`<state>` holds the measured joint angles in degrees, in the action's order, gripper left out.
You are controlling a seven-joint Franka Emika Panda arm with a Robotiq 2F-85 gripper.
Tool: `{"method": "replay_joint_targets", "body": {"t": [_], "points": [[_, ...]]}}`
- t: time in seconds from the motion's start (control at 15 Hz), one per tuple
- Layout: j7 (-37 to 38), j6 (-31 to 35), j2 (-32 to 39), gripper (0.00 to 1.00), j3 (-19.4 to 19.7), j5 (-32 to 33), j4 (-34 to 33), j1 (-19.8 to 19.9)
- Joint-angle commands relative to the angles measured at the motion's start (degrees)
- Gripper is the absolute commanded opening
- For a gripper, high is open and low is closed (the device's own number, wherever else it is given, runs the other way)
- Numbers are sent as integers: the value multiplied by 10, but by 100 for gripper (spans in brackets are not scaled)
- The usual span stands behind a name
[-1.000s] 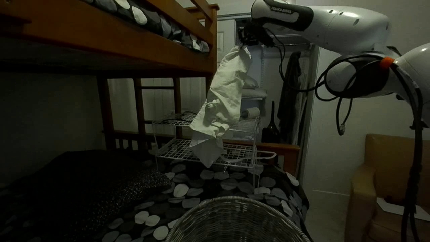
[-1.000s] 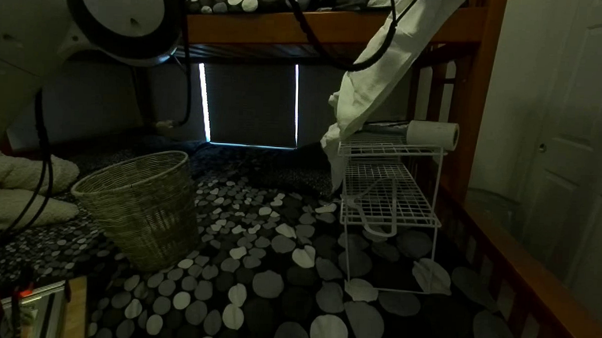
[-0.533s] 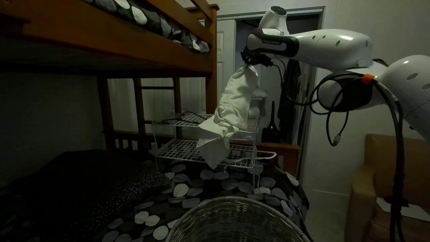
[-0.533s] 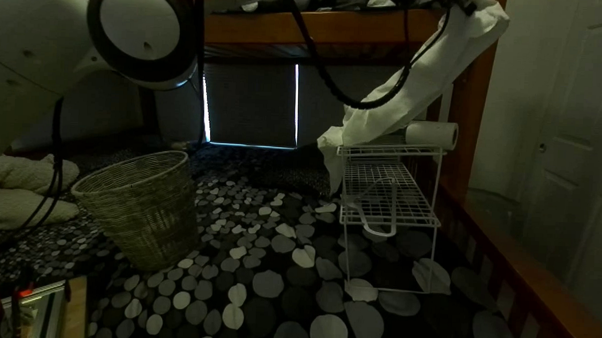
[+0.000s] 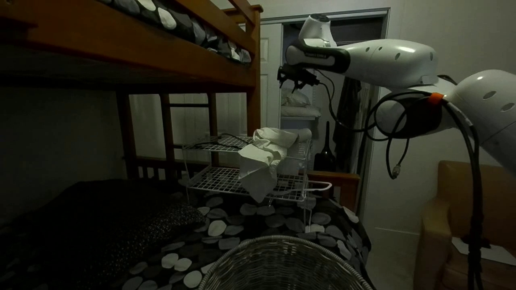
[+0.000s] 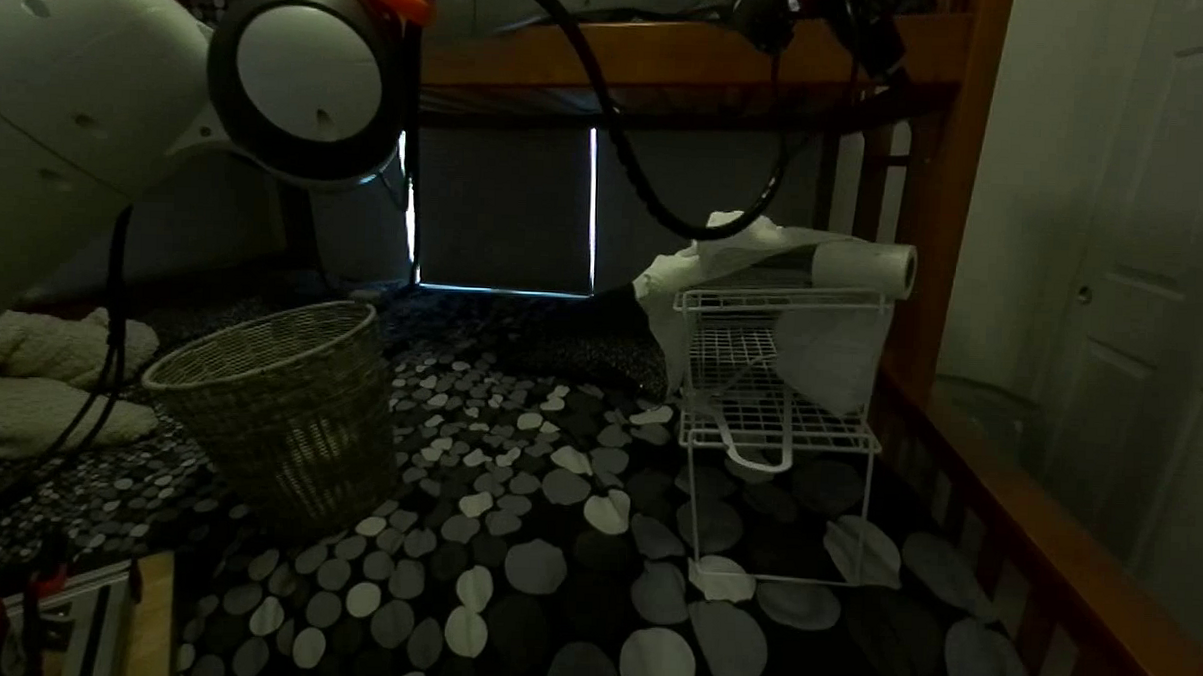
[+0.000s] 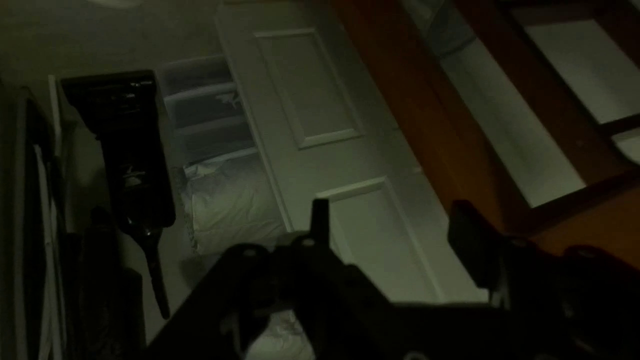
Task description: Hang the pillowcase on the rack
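The white pillowcase (image 5: 262, 161) lies crumpled over the top shelf of the white wire rack (image 5: 213, 181), one end hanging down past the shelf edge. In an exterior view a second flap of the pillowcase (image 6: 831, 356) drops on the side near the white roll. Well above the cloth and apart from it, my gripper (image 5: 288, 87) has its fingers spread. The wrist view shows the gripper (image 7: 390, 205) open, with nothing between its fingertips and a white door beyond. Neither the pillowcase nor the rack can be made out in the wrist view.
A white roll (image 6: 869, 269) sits on the rack's top shelf, and a white hanger (image 6: 757, 459) sticks out of the shelf below. The bunk bed's wooden post (image 5: 254, 72) rises close to the gripper. A wicker basket (image 6: 279, 417) stands on the bed.
My gripper came down with the pillowcase, then opened and let it go. The cloth's upper part fell onto the rack's top shelf. The arm has since shifted slightly toward the bunk bed.
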<state>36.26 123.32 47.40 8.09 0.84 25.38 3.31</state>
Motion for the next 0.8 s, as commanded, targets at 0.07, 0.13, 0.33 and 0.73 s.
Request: {"method": "replay_joint_targets", "body": {"t": [0.07,0.13,0.33,0.73], "points": [[-76,-155,-90,100,-61,-37,20,-15],[-94,-190,-109,100,-73,-48,20,-11],[-155,-284,-152,100,-108,-100,22,18],[-203,-387,-181,100,-123,-152,12,40]]}}
